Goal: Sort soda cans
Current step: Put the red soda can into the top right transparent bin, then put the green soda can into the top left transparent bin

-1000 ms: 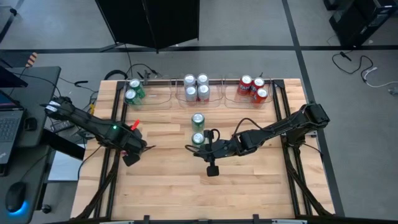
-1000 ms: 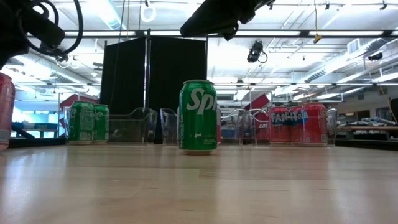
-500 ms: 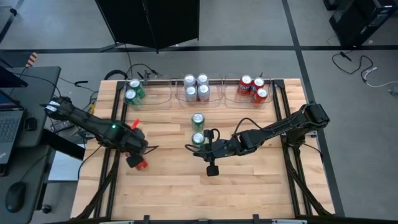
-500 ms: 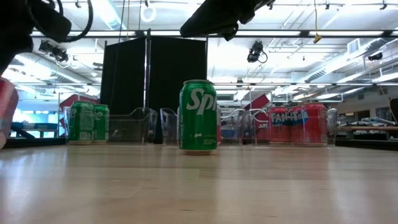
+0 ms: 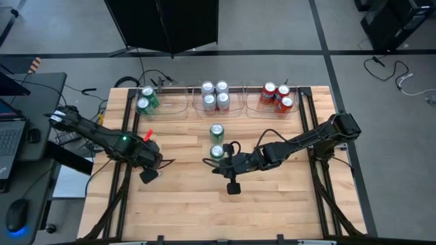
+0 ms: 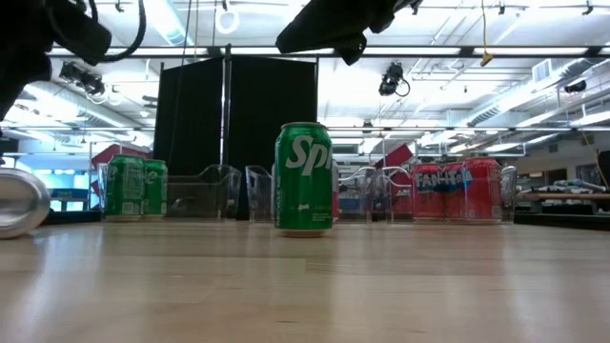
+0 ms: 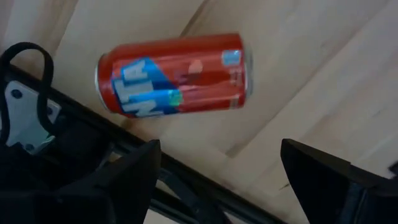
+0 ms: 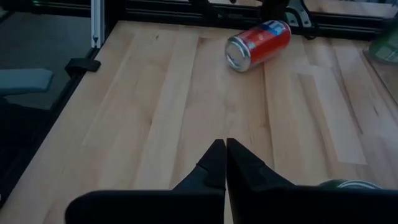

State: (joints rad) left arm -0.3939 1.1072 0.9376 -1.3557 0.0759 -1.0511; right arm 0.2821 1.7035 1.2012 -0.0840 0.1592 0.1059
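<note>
Your left gripper hung over the table's left side with its fingers spread wide, gripping nothing; the red can lay on its side on the wood beneath them. At centre, two green cans stood upright, one behind the other. Just beside the nearer one, your right gripper had its fingers pressed together, empty.

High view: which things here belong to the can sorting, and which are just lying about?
Part of the job:
- red can on its side, below the open left pincer
- two loose green cans
- sorted green cans, silver-white cans, red cans
- clear trays

Lying about:
- laptop
- mouse
- black screen
</note>
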